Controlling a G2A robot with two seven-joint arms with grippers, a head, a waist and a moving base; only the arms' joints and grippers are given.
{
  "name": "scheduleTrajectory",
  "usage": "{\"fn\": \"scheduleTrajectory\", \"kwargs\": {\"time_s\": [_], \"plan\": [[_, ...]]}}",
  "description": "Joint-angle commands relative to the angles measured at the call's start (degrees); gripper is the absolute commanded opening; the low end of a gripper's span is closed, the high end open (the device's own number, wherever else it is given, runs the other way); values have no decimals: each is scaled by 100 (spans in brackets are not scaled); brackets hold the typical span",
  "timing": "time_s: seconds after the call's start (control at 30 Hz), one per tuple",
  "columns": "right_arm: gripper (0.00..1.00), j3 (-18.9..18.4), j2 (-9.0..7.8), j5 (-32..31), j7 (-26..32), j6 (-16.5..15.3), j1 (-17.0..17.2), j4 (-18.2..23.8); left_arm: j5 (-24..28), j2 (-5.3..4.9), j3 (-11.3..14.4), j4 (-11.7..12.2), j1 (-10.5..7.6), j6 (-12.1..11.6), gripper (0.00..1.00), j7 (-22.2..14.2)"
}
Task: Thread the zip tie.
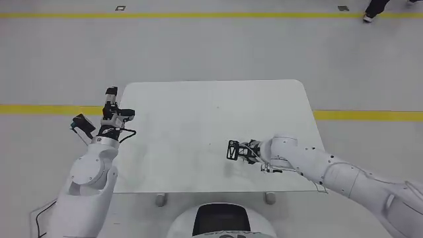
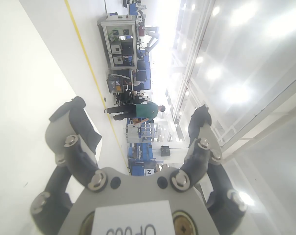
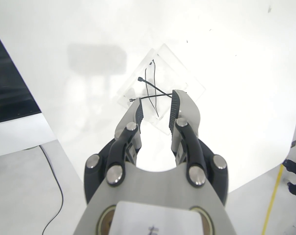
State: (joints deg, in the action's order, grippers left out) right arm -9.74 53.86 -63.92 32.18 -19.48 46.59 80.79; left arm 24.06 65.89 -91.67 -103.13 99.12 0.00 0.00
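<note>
Since the zip ties (image 3: pixel 150 91) are thin, light and springy, pinching one near its head seems best. They lie crossed in a tray (image 3: pixel 188 83) on the desk (image 3: pixel 64 13), before the right gripper's (image 3: pixel 156 96) open, empty fingers; left gripper (image 2: pixel 138 106) is open and empty too, but points away from the desk.

Bright overhead light; ceiling lights (image 2: pixel 238 94) flare strongly in left wrist view; white table (image 3: pixel 223 74) washed out; edges bowed.

Black zip ties (image 3: pixel 150 85), crossed, in clear tray (image 3: pixel 187 69)

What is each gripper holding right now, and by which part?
Nothing: left gripper is open and empty; right gripper is open over the zip ties in the clear tray.
</note>
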Motion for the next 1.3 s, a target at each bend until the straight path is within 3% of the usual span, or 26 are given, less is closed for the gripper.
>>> {"fn": "scheduleTrajectory", "kwargs": {"time_s": [0.0, 1.27], "plan": [[23, 0, 24, 19, 32, 0, 4, -22, 0, 0, 0, 0, 0, 0, 100, 0], [18, 0, 576, 51, 34, 0, 6, -807, 0, 0, 0, 0, 0, 0, 100, 0]]}}
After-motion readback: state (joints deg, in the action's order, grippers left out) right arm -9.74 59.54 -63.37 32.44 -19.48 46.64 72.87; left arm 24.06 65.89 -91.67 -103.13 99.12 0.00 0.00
